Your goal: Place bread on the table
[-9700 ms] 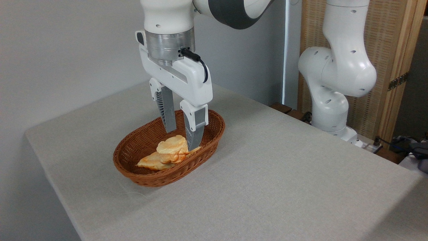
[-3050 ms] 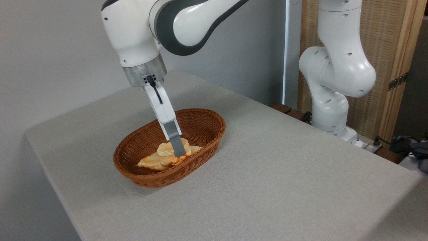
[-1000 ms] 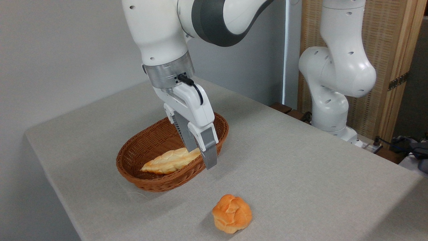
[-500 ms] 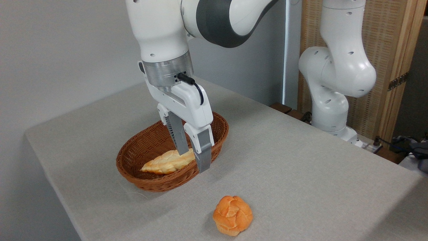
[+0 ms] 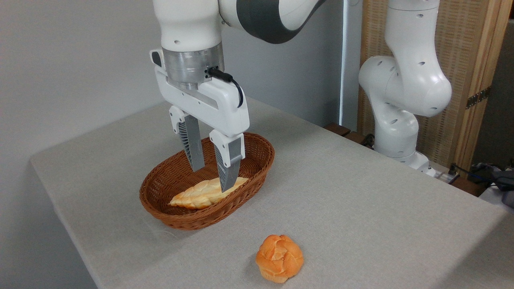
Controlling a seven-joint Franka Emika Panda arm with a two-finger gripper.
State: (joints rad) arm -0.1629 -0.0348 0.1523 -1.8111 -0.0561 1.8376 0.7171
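**Bun down on the table, fingers empty over the basket**

Found near the front edge of the table, resting on bare grey cloth: the bread, a round knotted bun with a glossy orange crust, sitting alone and well apart from the brown wicker basket. Nothing touching it, nothing leaning on it, no sign of it about to roll (the base looks flat enough on the cloth).

Hanging above the basket, toward the left side of the table: the gripper, pointing straight down, fingers spread with clear air between them and nothing pinched. Nearer fingertip seen in front of the pale twisted loaf lying in the basket; contact with the loaf cannot be told from this angle, though a gap above it looks likely.

Judged by how things lie: placing step done, bun delivered, loaf still to be taken out. Left to do: picking the loaf out of the basket. Called for next, by this reading: a lowering of the open fingers into the basket, keeping the fingertips clear of the wicker rim and on either side of the long loaf, which is the next thing to pick up. No need for any pass over the front edge either, so no risk of nudging the bun off the cloth.
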